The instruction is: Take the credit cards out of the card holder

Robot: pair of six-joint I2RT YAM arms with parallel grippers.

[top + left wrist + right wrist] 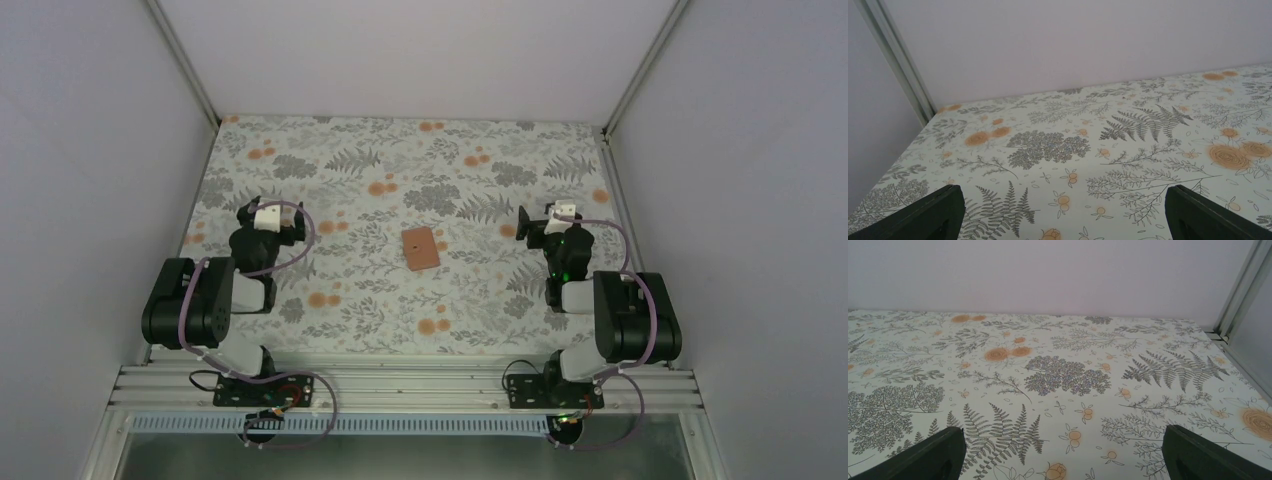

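Top external view puts the card holder (pixel 421 248) mid-frame, likely light, stiff and slippery, best pinched at its edges; left fingers (pixel 923 220) and right fingers (pixel 1198 455) are released, empty.

Overhead from behind, looking down on the whole surface (pixel 470 300); at each wrist, low and close, facing the far wall (pixel 1073 45) across it.
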